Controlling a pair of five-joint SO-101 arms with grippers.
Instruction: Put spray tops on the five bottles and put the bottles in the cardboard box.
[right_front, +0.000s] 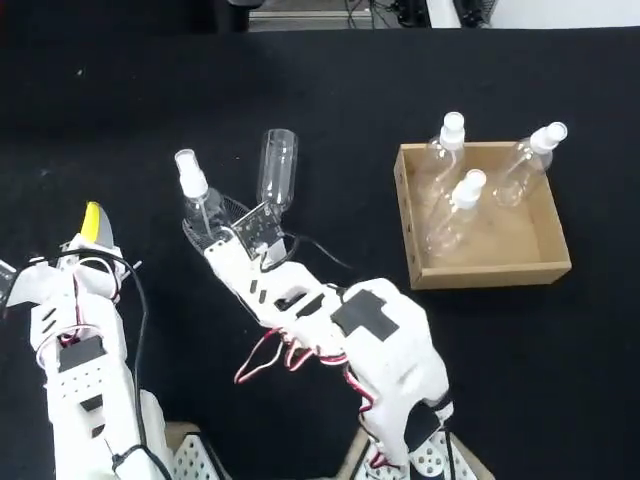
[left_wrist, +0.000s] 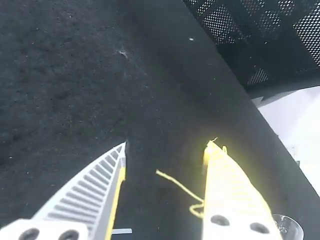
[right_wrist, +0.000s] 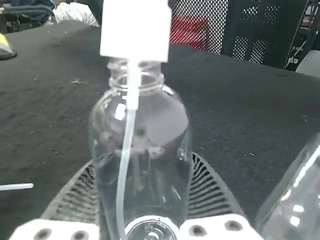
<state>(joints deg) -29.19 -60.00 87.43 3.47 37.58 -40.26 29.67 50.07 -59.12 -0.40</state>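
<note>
On the black table (right_front: 300, 80), the right gripper (right_front: 208, 228) pinches an upright bottle (right_wrist: 142, 145) with a spray top (right_wrist: 134, 27) on its neck, the box (right_front: 480, 272) lying at three o'clock, while the left gripper (left_wrist: 167, 146), spread and empty, rests farther off at nine o'clock.

We see a black worktop (right_front: 300, 80). On it sit a cardboard box (right_front: 408, 215) toward the right and, near the middle, an uncapped bottle (right_front: 277, 170) lying on its side. A thin white tube (right_wrist: 15, 186) lies on it too.
</note>
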